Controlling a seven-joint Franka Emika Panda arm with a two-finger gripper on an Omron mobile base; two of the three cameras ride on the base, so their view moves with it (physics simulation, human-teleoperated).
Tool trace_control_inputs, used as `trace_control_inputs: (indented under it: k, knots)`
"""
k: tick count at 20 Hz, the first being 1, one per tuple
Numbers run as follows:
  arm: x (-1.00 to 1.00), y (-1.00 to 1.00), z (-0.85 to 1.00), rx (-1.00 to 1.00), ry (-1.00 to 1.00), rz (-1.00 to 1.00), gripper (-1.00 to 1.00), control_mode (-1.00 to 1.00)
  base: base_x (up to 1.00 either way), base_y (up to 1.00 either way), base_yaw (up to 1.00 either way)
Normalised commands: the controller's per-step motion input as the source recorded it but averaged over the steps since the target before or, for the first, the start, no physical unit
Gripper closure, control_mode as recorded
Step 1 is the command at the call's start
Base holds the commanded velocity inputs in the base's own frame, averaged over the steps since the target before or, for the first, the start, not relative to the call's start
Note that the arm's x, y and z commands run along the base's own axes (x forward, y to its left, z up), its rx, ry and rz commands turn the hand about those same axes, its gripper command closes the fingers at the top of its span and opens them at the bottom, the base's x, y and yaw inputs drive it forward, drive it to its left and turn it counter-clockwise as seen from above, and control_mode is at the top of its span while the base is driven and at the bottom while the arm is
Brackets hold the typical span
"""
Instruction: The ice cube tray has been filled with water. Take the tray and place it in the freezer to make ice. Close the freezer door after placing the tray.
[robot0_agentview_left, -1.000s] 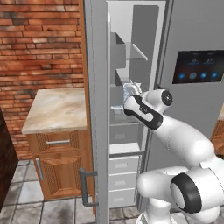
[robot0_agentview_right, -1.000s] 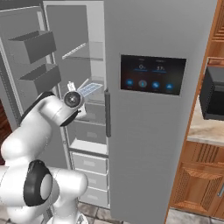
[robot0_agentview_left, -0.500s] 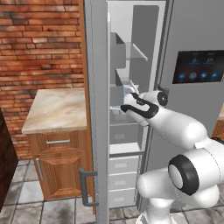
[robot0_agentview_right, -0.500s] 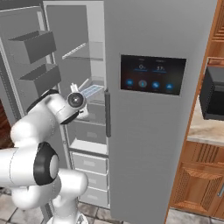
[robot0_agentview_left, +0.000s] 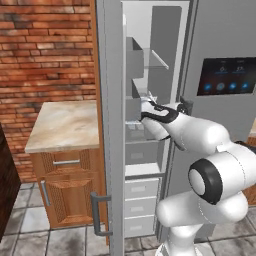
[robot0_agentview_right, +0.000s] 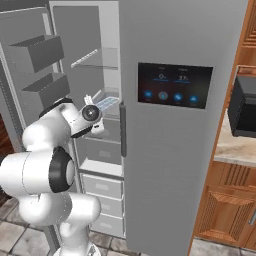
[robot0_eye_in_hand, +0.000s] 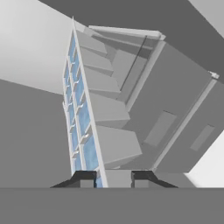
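A: What does the end effector (robot0_eye_in_hand: 110, 178) hold?
B: Its jaws are nearly closed on one end of the small white ice cube tray (robot0_eye_in_hand: 83, 118) with pale blue water (robot0_eye_in_hand: 90, 153) cells.
A: Where?
B: Inside the tall grey steel freezer (robot0_agentview_right: 100, 90), above its middle shelf.

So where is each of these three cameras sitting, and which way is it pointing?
Left base view: behind the arm to its left, facing the open freezer; white arm rises lower right.
Right base view: behind to the right, facing the same freezer and the fridge's dark display panel; arm at lower left.
Hand view: on the hand, looking along the gripper at the ice cube tray it holds.
Both base views share the freezer shelves, arm and tray.
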Motion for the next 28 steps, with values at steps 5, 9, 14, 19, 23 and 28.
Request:
trace_control_inputs:
  k: [5,9,14,19,23,28]
  knots:
    - [0.37,0.00,-0.07,0.00,-0.02,0.00,1.00,-1.00,0.00,0.00,0.00]
    - [0.41,0.00,-0.07,0.00,-0.02,0.00,1.00,-1.00,0.00,0.00,0.00]
    - [0.45,0.00,-0.12,0.00,-0.01,0.00,1.00,-1.00,0.00,0.00,0.00]
    - [0.46,0.00,-0.18,0.00,0.00,0.00,1.00,-1.00,0.00,0.00,0.00]
    - [0.55,0.00,-0.11,0.00,0.00,0.00,1.00,-1.00,0.00,0.00,0.00]
    - [0.61,0.00,-0.07,0.00,0.00,0.00,1.00,-1.00,0.00,0.00,0.00]
